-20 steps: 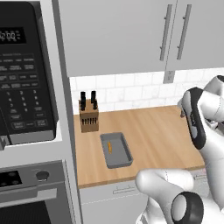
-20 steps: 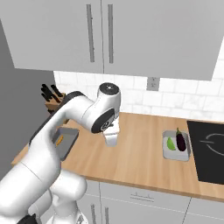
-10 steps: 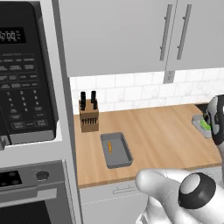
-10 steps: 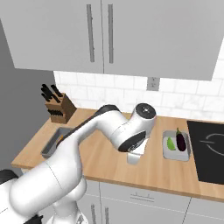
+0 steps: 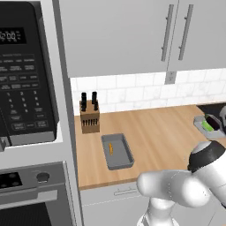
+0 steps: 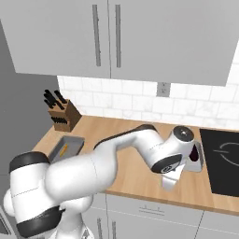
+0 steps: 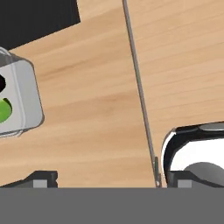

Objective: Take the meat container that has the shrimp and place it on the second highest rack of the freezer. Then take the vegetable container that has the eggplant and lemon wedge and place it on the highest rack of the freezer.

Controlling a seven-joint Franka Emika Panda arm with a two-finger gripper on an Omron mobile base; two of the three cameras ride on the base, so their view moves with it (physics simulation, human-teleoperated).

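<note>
Landmark for this entry: the knife block (image 5: 89, 115) at the back of the wooden counter (image 5: 167, 132).

The meat container (image 5: 117, 151) lies flat on the counter just in front of the knife block, toward the counter's front edge, with the shrimp (image 5: 111, 148) lying loose near its middle. Nothing is touching it. I take it as untouched, so the first leg of the task is not yet done.

The paler vegetable container (image 6: 198, 156) sits well apart from the knife block, at the far end of the counter, just beside the black cooktop (image 6: 226, 161). In the left base view I can make out the lemon wedge (image 5: 207, 126) as a green strip with the eggplant (image 5: 215, 122) dark beside it. In the hand view the lemon wedge (image 7: 4, 109) shows at the frame edge inside that tray.

My arm is stretched across the counter away from the knife block, with the gripper (image 6: 170, 179) low over the front edge of the counter, near the vegetable container but not touching it. The fingertips (image 7: 41, 179) sit wide apart at the bottom of the hand view with bare wood between them, so the tool is spread and carries nothing.

My judgement: I am at neither tray; the shrimp tray should go first.
</note>
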